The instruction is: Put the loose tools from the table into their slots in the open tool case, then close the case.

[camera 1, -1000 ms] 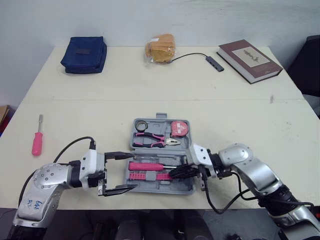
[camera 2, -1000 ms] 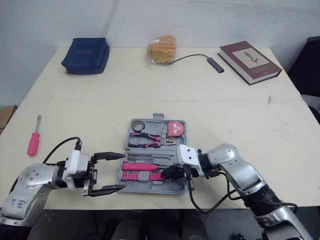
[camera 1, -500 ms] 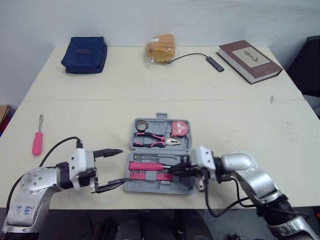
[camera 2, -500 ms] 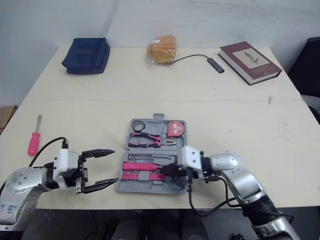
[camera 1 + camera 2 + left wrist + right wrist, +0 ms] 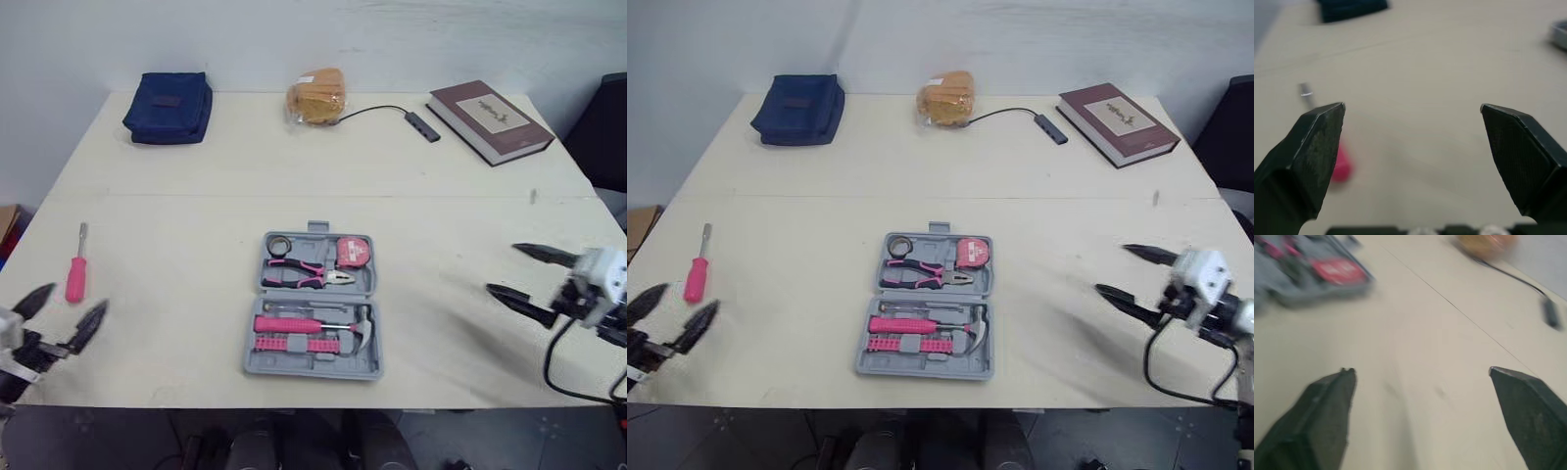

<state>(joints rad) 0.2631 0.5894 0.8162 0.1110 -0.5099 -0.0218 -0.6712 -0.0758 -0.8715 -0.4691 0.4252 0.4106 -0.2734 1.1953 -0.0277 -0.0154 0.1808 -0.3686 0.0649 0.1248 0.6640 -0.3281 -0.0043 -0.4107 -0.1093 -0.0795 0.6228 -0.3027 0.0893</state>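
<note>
Both pincers apart and empty; one pink screwdriver (image 5: 75, 279) outside the case.
The screwdriver lies near the left edge of the surface (image 5: 196, 196), well apart from the open tool case (image 5: 313, 368) in the middle. The left pincer (image 5: 1411, 106) hovers near its handle, and the right pincer (image 5: 504, 268) hangs off to the case's right. A glancing fingertip could likely roll the round handle off the edge.

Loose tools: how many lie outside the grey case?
1: the pink-handled screwdriver near the left edge of the table, well left of the case. None seems hidden.
</note>
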